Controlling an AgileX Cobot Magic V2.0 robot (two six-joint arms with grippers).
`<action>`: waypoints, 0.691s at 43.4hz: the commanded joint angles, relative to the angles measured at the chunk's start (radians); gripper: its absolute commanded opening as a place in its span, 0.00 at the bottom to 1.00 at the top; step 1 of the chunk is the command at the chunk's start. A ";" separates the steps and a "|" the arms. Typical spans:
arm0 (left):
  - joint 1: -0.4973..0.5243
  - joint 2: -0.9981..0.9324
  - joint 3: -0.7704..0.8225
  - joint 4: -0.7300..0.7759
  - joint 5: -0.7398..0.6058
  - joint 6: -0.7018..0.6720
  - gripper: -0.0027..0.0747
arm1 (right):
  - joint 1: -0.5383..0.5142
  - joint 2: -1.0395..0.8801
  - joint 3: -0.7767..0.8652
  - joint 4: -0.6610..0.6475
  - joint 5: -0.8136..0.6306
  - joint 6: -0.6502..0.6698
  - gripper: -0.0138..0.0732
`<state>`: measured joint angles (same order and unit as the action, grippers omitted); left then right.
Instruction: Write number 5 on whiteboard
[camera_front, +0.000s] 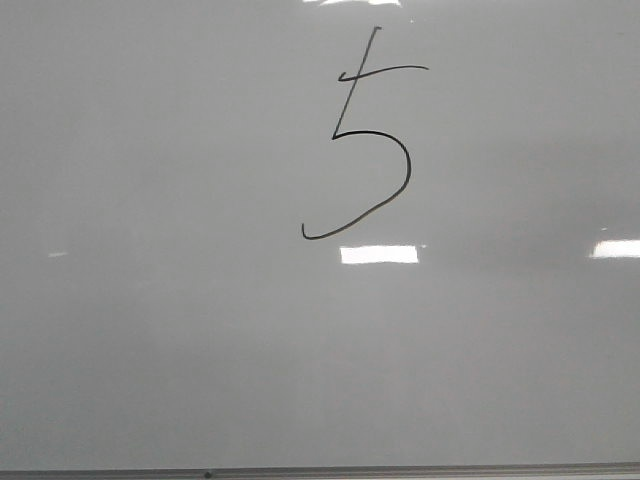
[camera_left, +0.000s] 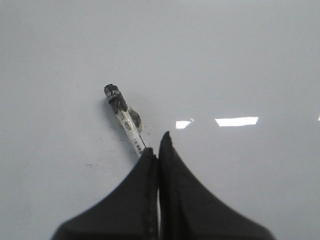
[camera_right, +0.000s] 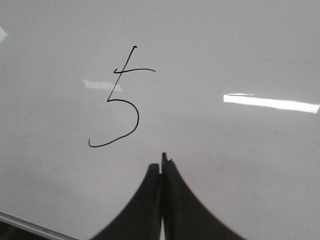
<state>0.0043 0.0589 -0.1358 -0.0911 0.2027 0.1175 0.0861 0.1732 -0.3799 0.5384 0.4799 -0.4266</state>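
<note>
The whiteboard (camera_front: 150, 300) fills the front view, and the number 5 (camera_front: 408, 165) stands on it in thin black line at upper centre. No gripper shows in that view. In the right wrist view the number 5 (camera_right: 137, 117) lies just beyond my right gripper (camera_right: 160, 162), whose dark fingers are shut with nothing between them. My left gripper (camera_left: 158, 145) is shut too. A marker (camera_left: 127, 122) with a white labelled body and dark cap lies on the board just past its tips, its near end hidden behind one finger (camera_left: 142, 170).
A thin metal edge strip (camera_front: 400, 470) runs along the board's near side, also visible as the edge strip (camera_right: 25, 224) in the right wrist view. Bright rectangular glare patches (camera_front: 378, 254) sit on the glossy surface.
</note>
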 joint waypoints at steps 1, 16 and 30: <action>0.035 -0.046 0.036 -0.009 -0.096 0.004 0.01 | -0.007 0.009 -0.023 0.020 -0.077 0.001 0.09; 0.067 -0.080 0.148 -0.003 -0.133 0.002 0.01 | -0.007 0.009 -0.023 0.020 -0.074 0.001 0.09; 0.061 -0.080 0.148 -0.003 -0.133 0.002 0.01 | -0.007 0.009 -0.023 0.020 -0.074 0.001 0.09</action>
<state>0.0722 -0.0061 0.0072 -0.0911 0.1530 0.1182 0.0861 0.1732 -0.3799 0.5384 0.4799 -0.4266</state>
